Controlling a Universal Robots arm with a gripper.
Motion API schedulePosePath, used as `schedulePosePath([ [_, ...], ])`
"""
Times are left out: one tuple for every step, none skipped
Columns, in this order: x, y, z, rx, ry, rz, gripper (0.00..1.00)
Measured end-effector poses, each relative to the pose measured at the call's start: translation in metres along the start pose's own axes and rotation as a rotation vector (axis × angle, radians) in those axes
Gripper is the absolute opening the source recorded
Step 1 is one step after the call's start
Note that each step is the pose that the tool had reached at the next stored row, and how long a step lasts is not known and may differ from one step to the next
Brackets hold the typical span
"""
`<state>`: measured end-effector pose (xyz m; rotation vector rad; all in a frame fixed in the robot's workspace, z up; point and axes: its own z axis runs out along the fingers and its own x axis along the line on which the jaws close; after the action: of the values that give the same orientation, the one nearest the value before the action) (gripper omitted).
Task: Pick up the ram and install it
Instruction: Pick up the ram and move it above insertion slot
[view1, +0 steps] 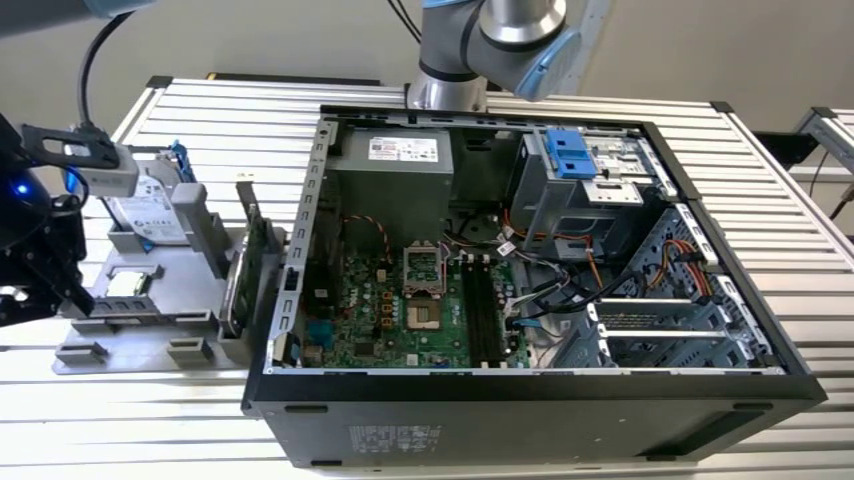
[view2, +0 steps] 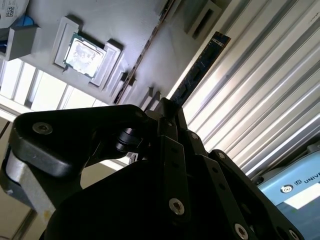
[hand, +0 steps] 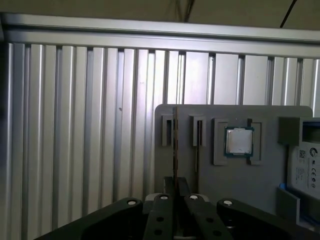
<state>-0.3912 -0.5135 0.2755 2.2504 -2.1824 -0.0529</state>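
Our gripper (view2: 167, 107) is pinching the ram (view2: 202, 65) between fingers pressed tight on its near end, and in both wrist views we see the thin dark-blue stick jutting straight out from the fingertips. Beyond it lies the grey parts holder (hand: 235, 185), with a processor (hand: 239, 141) seated in its recess, on the ribbed metal table (hand: 75, 125). In the exterior view we find the gripper at the exterior view's left edge beside that holder, well apart from the open computer case (view1: 747, 340) and the motherboard's black memory slots (view1: 483, 310).
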Motion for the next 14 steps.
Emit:
schedulePosePath([
  [0.0, 0.0, -0.0005, 0.0, 0.0, 0.0, 0.0],
  [0.0, 0.0, -0.001, 0.0001, -0.0001, 0.0, 0.0],
  [0.0, 0.0, -0.0017, 0.0, 0.0, 0.0, 0.0],
  [-0.0001, 0.0001, -0.0022, 0.0001, -0.0001, 0.0, 0.0],
  [-0.0001, 0.0001, -0.0028, 0.0001, -0.0001, 0.0, 0.0],
  [-0.0001, 0.0001, -0.0033, 0.0001, -0.0001, 0.0, 0.0],
  [-0.0001, 0.0001, -0.0039, 0.0001, -0.0001, 0.0, 0.0],
  [-0.0001, 0.0001, -0.0045, 0.0, 0.0, 0.0, 0.0],
  [-0.0001, 0.0002, -0.0051, 0.0001, 0.0, 0.0, 0.0],
  [-0.0001, 0.0002, -0.0057, 0.0001, -0.0001, 0.0, 0.0],
  [-0.0001, 0.0002, -0.0061, 0.0002, -0.0002, 0.0, 0.0],
  [-0.0001, 0.0002, -0.0066, 0.0002, -0.0002, 0.0, 0.0],
  [-0.0002, 0.0002, -0.0072, 0.0001, -0.0001, 0.0, 0.0],
  [-0.0002, 0.0002, -0.0079, 0.0, 0.0, 0.0, 0.0],
])
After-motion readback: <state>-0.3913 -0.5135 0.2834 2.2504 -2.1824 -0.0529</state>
